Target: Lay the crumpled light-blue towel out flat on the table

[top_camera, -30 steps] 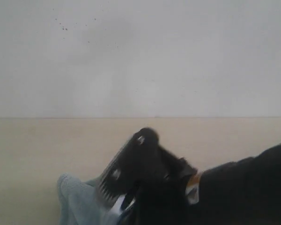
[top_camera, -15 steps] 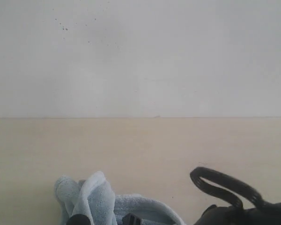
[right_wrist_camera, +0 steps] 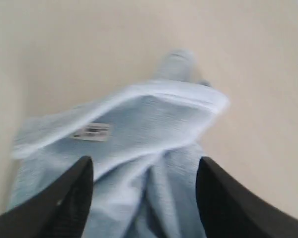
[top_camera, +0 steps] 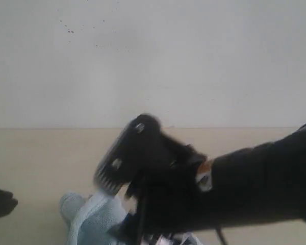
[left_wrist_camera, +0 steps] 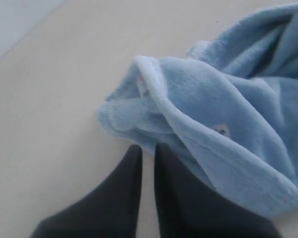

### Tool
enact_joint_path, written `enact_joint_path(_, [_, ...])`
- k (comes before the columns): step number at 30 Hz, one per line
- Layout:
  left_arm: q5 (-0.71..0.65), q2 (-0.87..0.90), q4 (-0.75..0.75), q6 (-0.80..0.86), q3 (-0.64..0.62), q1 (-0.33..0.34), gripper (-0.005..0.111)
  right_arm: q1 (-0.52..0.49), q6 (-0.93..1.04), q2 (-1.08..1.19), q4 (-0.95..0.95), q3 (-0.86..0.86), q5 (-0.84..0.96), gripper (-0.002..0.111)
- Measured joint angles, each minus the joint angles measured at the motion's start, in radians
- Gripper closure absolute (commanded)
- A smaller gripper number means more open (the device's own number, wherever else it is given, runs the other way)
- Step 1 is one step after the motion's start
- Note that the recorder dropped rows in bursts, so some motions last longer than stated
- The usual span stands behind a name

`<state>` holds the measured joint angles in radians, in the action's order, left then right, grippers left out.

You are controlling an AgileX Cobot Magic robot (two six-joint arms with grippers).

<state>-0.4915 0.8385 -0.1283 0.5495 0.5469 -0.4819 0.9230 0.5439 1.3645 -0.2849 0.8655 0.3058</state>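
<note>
Blue towel (left_wrist_camera: 228, 114) crumpled on tbl (left_wrist_camera: 54, 99), axis unclear.

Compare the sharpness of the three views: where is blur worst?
Exterior view: the right arm is dark and motion-smeared, covering part of the towel. Right wrist view: soft throughout, the label unreadable. Left wrist view: sharpest, towel folds crisp.

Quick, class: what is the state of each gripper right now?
Left gripper: jaws closed at the towel edge; whether they pinch it cannot be told.
Right gripper: jaws open over the towel, holding nothing.
</note>
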Motion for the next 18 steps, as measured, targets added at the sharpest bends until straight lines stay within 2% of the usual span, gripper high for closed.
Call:
enact_joint_path(2, [-0.031, 0.000, -0.010, 0.025, -0.020, -0.034, 0.071, -0.125, -0.110, -0.006, 0.016, 0.002, -0.004, 0.050])
enact_joint_path(3, [-0.041, 0.000, -0.014, 0.038, -0.039, -0.052, 0.059, -0.174, -0.157, -0.006, 0.018, 0.002, -0.004, 0.050])
enact_joint_path(5, [-0.048, 0.000, -0.016, 0.054, -0.080, -0.081, 0.041, -0.283, -0.263, -0.006, 0.023, 0.002, 0.005, 0.050])
enact_joint_path(7, [-0.035, 0.000, -0.029, 0.062, -0.131, -0.108, 0.030, -0.352, -0.325, -0.006, 0.023, 0.002, 0.023, 0.050])
enact_joint_path(10, [0.044, 0.000, -0.095, 0.067, -0.196, -0.132, 0.028, -0.398, -0.366, -0.006, 0.023, 0.002, 0.048, 0.050])
enact_joint_path(14, [0.101, 0.000, -0.183, 0.103, -0.234, -0.139, 0.028, -0.404, -0.374, -0.006, 0.003, 0.002, 0.058, 0.050])
enact_joint_path(17, [0.107, 0.000, -0.203, 0.164, -0.245, -0.141, 0.028, -0.404, -0.374, -0.006, -0.007, 0.002, 0.056, 0.050])
enact_joint_path(18, [0.108, 0.010, -0.225, 0.240, -0.247, -0.143, 0.028, -0.404, -0.374, -0.006, -0.009, 0.002, 0.049, 0.050])
